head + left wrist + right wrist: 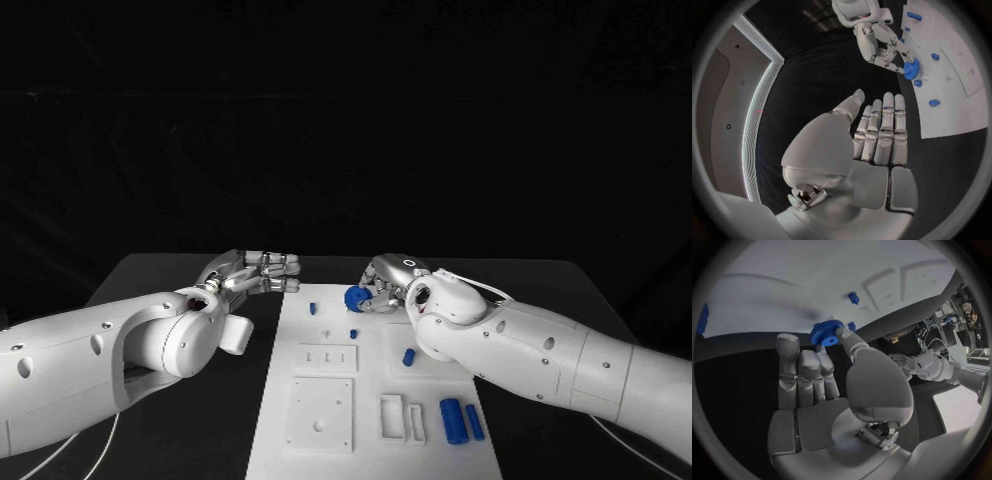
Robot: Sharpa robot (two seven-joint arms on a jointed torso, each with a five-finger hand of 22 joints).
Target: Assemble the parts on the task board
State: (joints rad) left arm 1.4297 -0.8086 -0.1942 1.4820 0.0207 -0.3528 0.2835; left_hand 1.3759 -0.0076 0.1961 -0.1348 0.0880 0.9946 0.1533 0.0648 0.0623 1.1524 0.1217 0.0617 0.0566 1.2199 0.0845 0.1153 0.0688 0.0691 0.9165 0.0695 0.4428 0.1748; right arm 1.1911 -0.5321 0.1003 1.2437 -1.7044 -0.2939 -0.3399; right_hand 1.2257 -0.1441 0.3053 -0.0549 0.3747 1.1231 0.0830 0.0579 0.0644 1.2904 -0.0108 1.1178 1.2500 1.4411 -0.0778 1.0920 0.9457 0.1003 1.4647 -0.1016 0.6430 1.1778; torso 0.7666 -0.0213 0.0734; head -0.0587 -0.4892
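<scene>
The fingers [879, 131] of the left hand [254, 276] lie straight and close together, flat as a paddle, and hold nothing; their silver segments are ribbed and jointed, capped with pale smooth tips. The hand hovers over the matte black table [173, 290] just beside the board's far left corner, not touching it.

The board [375, 400] is a long white plate, smooth and flat, with shallow rectangular recesses and raised square panels cut into its surface. Small blue pegs [353, 333] stand in it near the far end, short and cylindrical. Nearer the robot, two longer blue bars [462, 420] with rounded ends lie side by side close to the board's right edge, next to a pair of narrow slots.

The right hand [387, 290] is curled over the far end of the board and pinches a blue gear [825, 333] between thumb and fingertips. The gear is a round plastic disc with a finely toothed rim. It is held just above the board's white surface, near the pegs; whether it touches the board I cannot tell.
</scene>
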